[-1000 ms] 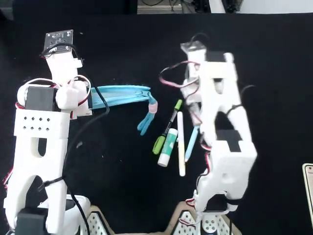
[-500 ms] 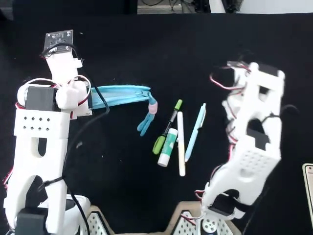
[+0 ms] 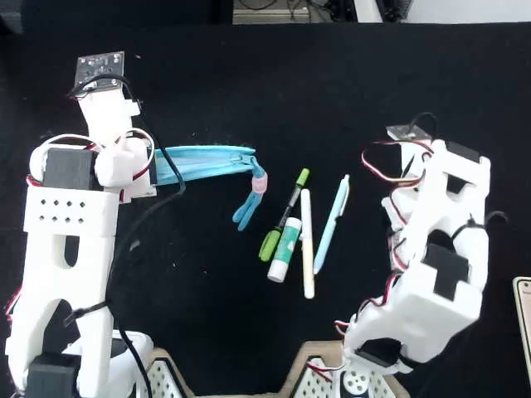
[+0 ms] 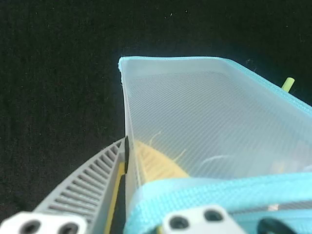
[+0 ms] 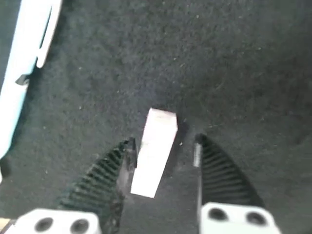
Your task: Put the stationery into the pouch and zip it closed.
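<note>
My left gripper is shut on one end of the light blue mesh pouch, holding it on edge; its zip strap hangs at the far end. In the left wrist view the pouch stands beside my grey finger. A green marker, a glue stick, a white pen and a light blue pen lie on the cloth between the arms. My right gripper is open, low over the cloth, with a small white eraser between its fingers. The blue pen lies off to its side.
The table is covered in black cloth. My right arm stands to the right of the pens. A pale flat object pokes in at the right edge. Both arm bases sit at the front edge.
My right arm has swung away from over the pens to the right and toward the front, uncovering the light blue pen. The left arm and pouch have stayed put.
</note>
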Controlling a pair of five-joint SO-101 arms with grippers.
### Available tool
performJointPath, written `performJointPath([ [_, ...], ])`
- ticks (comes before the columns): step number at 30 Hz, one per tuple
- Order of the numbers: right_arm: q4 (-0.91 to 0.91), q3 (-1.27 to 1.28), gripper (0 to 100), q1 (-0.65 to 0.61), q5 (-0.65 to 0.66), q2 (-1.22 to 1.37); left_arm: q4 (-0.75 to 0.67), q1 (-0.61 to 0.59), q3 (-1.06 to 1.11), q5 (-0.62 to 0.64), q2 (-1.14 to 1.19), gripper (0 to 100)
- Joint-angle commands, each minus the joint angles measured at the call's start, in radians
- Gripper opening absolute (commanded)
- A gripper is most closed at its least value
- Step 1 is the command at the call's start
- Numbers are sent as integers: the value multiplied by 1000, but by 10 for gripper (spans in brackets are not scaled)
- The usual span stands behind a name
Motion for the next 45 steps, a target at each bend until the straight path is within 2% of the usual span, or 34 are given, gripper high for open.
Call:
performJointPath([
  [1, 5, -5, 160, -21, 20, -70, 0, 2, 42, 8, 3, 30],
  [7, 63, -81, 153, -51, 17, 38, 0, 2, 44, 8, 3, 30],
  [16, 112, -231, 151, 2, 23, 185, -6, 2, 61, 8, 3, 30],
  [18, 112, -229, 119, 3, 28, 188, -6, 2, 61, 8, 3, 30],
  [20, 112, -225, 20, 3, 51, 185, -6, 2, 61, 8, 3, 30],
  [23, 118, -225, 7, 14, 57, 145, -6, 2, 61, 8, 3, 30],
  [27, 166, -183, 11, 20, 60, -35, -6, 8, 61, 8, 3, 30],
  [36, 181, 139, 11, -98, 52, -599, -6, 10, 64, 8, 3, 30],
  [40, 180, 211, 11, -212, -23, -862, -8, 12, 64, 8, 3, 30],
  [45, 180, 137, 11, -459, -212, -1158, -8, 12, 65, 8, 3, 30],
])
